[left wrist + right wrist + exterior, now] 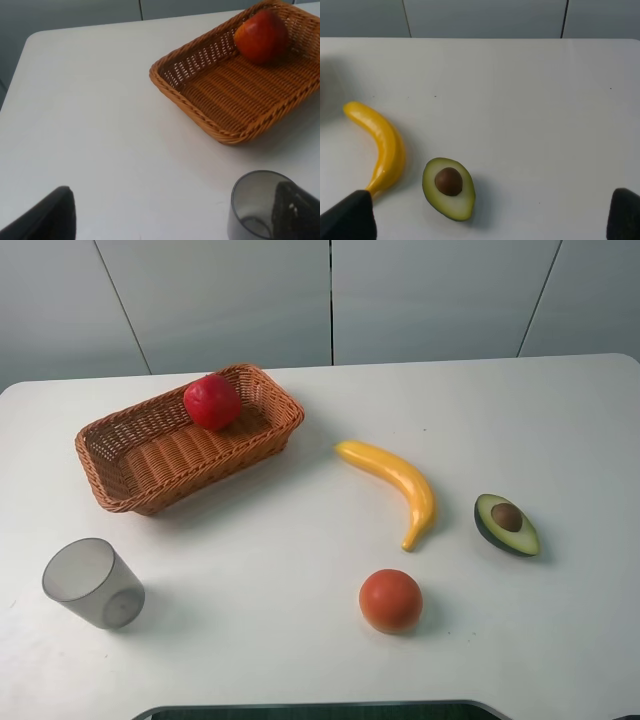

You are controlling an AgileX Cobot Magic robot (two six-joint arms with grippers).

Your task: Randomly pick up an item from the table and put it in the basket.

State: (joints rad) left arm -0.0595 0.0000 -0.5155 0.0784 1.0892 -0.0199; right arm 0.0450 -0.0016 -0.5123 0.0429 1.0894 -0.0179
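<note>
The red apple (211, 401) lies inside the woven wicker basket (130, 490), at its far end against the rim. The left wrist view shows the apple (261, 36) in the basket (200, 107) too. Neither arm shows in the high view. My left gripper (175, 220) is open and empty, its dark fingertips (55, 215) set wide apart above the white table (300, 570), short of the basket. My right gripper (487, 220) is open and empty above the table near the avocado half.
A grey translucent cup (93, 583) stands at the front left, also in the left wrist view (255, 210). A yellow banana (395, 480), an avocado half with its pit (506, 524) and an orange-red round fruit (390, 600) lie on the right half.
</note>
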